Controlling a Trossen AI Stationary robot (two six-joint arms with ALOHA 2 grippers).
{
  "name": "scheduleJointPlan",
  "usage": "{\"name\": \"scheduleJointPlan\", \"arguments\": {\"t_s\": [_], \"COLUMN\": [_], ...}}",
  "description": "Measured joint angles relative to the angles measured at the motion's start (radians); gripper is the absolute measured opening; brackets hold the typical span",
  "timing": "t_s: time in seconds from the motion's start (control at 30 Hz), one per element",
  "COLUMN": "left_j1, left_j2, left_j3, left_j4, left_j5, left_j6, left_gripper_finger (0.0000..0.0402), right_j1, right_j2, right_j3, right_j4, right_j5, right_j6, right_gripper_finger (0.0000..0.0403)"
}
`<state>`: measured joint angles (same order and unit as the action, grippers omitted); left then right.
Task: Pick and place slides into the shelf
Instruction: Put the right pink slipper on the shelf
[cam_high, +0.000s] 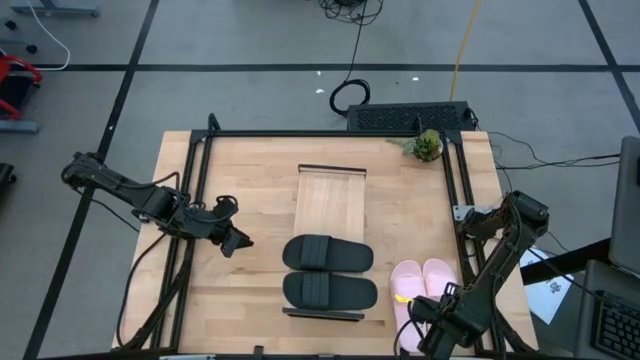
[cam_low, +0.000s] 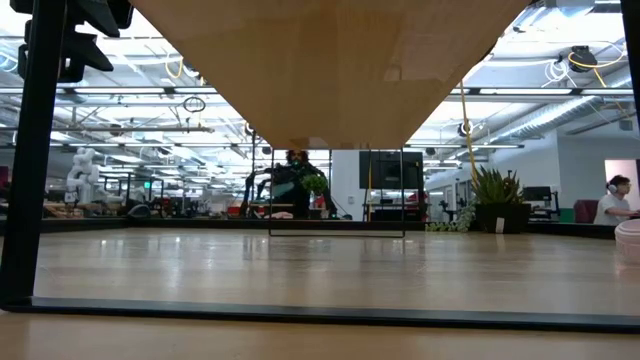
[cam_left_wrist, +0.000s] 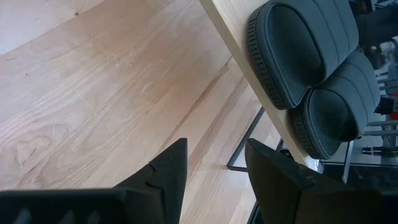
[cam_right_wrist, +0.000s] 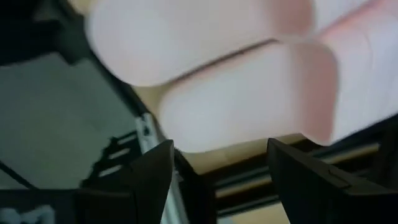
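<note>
Matte black slides (cam_high: 328, 271) (ribbed straps) on wooden shelf (cam_high: 331, 203).

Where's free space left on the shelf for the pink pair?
The shelf is bare on its far half, from the black slides to the far frame bar. The near half is full: both black slides lie across it. The pink slides sit on the table by the right gripper; the left gripper hovers left of the shelf.

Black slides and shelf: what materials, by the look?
Black slides: probably moulded foam or rubber, matte, with ribbed edges seen in the left wrist view. Shelf: light wood with visible grain and a thin black frame, likely metal.
</note>
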<state>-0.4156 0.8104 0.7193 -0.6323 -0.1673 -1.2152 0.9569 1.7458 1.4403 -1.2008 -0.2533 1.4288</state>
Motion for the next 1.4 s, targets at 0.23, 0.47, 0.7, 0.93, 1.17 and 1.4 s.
{"name": "scheduleJointPlan", "arguments": {"t_s": [0.23,0.47,0.7,0.93,1.17,1.4], "left_j1": [0.000,0.000,0.000,0.000,0.000,0.000], "left_j2": [0.000,0.000,0.000,0.000,0.000,0.000], "left_j3": [0.000,0.000,0.000,0.000,0.000,0.000], "left_j4": [0.000,0.000,0.000,0.000,0.000,0.000], "left_j5": [0.000,0.000,0.000,0.000,0.000,0.000], "left_j6": [0.000,0.000,0.000,0.000,-0.001,-0.017], "left_gripper_finger": [0.0161,0.0161,0.0161,0.0161,0.0161,0.0161], "right_j1": [0.000,0.000,0.000,0.000,-0.005,-0.012], "right_j2": [0.000,0.000,0.000,0.001,0.002,0.002], "right_j3": [-0.045,-0.045,-0.045,-0.045,-0.109,-0.183], "right_j4": [-0.015,-0.105,-0.153,-0.149,-0.116,-0.116], "right_j5": [-0.008,0.074,0.123,0.148,0.146,0.123], "right_j6": [0.000,0.022,-0.005,-0.061,-0.073,-0.078], "right_gripper_finger": [0.0247,0.0247,0.0247,0.0247,0.0247,0.0247]}}
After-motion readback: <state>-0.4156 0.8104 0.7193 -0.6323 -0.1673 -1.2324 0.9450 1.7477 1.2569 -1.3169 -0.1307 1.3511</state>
